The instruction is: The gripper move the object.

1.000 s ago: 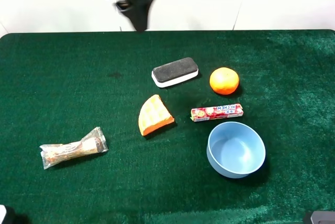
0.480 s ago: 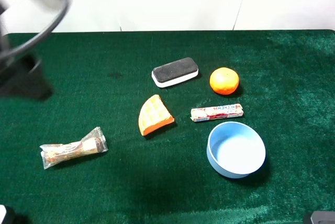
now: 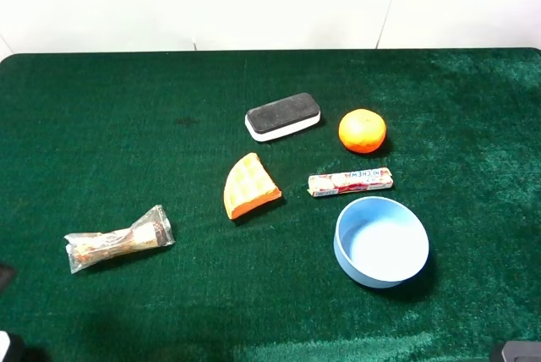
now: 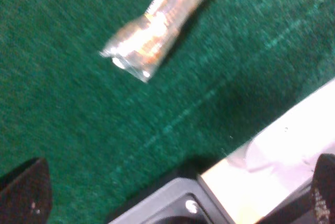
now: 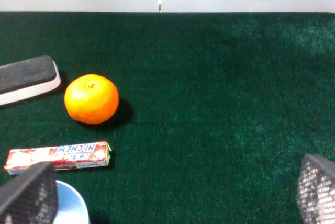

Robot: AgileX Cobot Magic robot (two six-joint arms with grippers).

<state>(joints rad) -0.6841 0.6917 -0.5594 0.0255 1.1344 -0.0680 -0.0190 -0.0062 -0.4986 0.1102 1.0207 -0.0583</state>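
Note:
The board eraser [image 3: 283, 116], black felt on a white base, lies flat on the green cloth at the back middle; it also shows in the right wrist view [image 5: 26, 77]. No gripper touches it. My left gripper [image 4: 172, 190] is open and empty, near the table's front left edge, with the clear-wrapped snack bar [image 4: 157, 20] ahead of it. My right gripper [image 5: 172, 192] is open and empty, low at the front right, well apart from the eraser. Neither gripper shows clearly in the exterior view.
An orange [image 3: 362, 130] sits right of the eraser, with a candy roll [image 3: 350, 182] and a blue bowl [image 3: 380, 241] in front of it. An orange wafer wedge [image 3: 250, 186] lies mid-table. The snack bar [image 3: 118, 238] lies front left.
The left arm swept from above the table's back edge to the left side, then dropped out of the exterior view. The objects on the cloth have not moved.

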